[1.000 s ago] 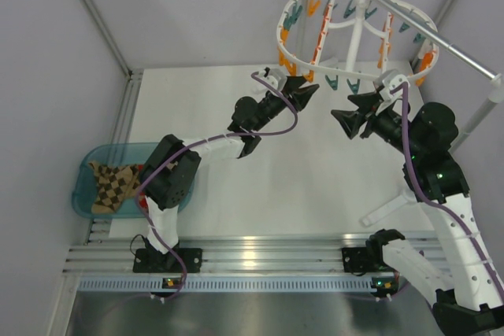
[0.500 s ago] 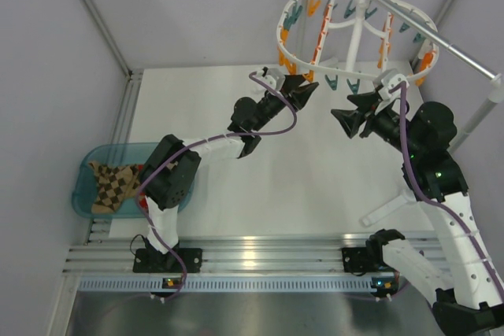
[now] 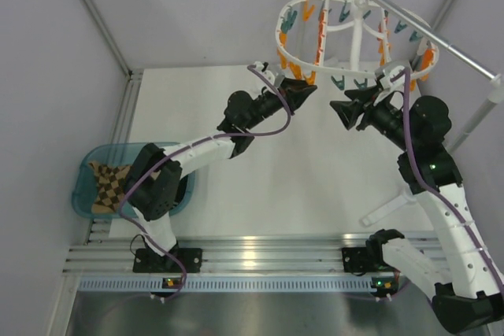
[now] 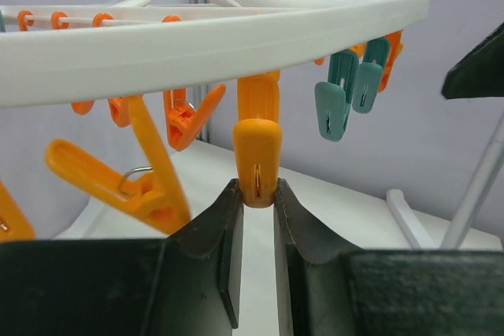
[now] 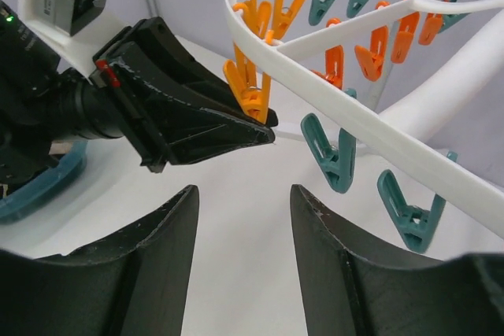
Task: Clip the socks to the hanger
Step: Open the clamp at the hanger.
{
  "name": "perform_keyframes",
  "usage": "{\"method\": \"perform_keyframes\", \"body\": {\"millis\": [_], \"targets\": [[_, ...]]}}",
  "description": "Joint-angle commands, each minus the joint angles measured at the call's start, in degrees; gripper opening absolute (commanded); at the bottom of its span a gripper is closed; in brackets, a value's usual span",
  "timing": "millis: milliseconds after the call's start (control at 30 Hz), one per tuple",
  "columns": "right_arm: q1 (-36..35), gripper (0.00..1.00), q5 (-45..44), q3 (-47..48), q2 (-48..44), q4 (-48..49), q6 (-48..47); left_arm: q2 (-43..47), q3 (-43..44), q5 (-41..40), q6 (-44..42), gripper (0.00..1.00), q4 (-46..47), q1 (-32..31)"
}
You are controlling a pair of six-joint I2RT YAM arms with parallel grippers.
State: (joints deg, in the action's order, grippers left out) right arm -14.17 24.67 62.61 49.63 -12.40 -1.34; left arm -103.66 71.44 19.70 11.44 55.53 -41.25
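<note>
The white oval hanger (image 3: 280, 37) hangs at the back right with orange and teal clips. My left gripper (image 3: 309, 85) reaches up under its near-left rim. In the left wrist view the two fingertips (image 4: 230, 194) press on the lower end of an orange clip (image 4: 257, 147) under the rim (image 4: 236, 45). My right gripper (image 3: 339, 108) is open and empty, just right of the left one and pointing at it. In the right wrist view (image 5: 244, 190) it faces the left gripper (image 5: 266, 123) and the rim (image 5: 362, 116). The argyle socks (image 3: 106, 186) lie in the teal bin at the left.
The teal bin (image 3: 79, 194) sits at the table's near-left edge, partly behind the left arm. A grey metal rod (image 3: 441, 41) carries the hanger, and its white foot (image 3: 390, 206) rests on the table at the right. Teal clips (image 5: 335, 159) hang near the right gripper.
My left arm has risen slightly and shifted a little left, and its fingertips now grip the orange clip. The hanger has shifted a little. My right gripper has barely moved.
</note>
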Motion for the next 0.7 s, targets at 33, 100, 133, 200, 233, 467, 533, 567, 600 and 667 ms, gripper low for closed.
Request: {"method": "perform_keyframes", "body": {"millis": [33, 100, 133, 200, 233, 467, 533, 567, 600, 667], "targets": [[-0.68, 0.49, -0.41, -0.73, 0.47, 8.52, 5.81, 7.67, 1.42, 2.10, 1.65, 0.00, -13.40, -0.14], [-1.03, 0.49, 0.21, -1.35, 0.73, 9.76, 6.96, 8.12, 5.00, 1.48, 1.92, 0.00, -19.90, -0.23], [-1.29, 0.50, 0.21, -1.52, 0.82, 10.46, 8.19, 8.29, 6.24, 1.30, 2.00, 0.00, -26.98, -0.32], [-1.73, 0.52, 0.03, -1.96, 1.35, 11.96, 9.95, 8.38, 8.09, 0.86, 2.09, 0.00, -31.77, -0.32], [-2.26, 0.54, 0.03, -2.31, 1.61, 11.96, 11.70, 8.82, 8.28, 0.78, 1.92, 0.00, -34.93, -0.40], [-4.54, 0.60, 0.29, -3.28, 4.07, 17.32, 14.44, 10.05, 8.37, -0.63, -0.36, 0.00, -43.91, -0.84], [-4.90, 0.60, 0.38, -3.98, 4.25, 18.20, 14.44, 10.23, 8.72, -1.16, -1.16, 0.00, -45.15, -1.11], [-5.07, 0.59, 0.38, -4.25, 4.86, 18.47, 14.70, 10.32, 8.80, -1.68, -1.42, 0.00, -45.59, -1.37], [-5.07, 0.58, 0.47, -4.34, 5.13, 18.82, 15.57, 10.23, 8.98, -1.86, -1.51, 0.00, -45.86, -1.46], [-5.95, 0.59, -0.05, -4.34, 6.09, 19.08, 16.37, 10.14, 9.33, -2.39, -1.51, 0.00, -46.56, -1.63]]}}
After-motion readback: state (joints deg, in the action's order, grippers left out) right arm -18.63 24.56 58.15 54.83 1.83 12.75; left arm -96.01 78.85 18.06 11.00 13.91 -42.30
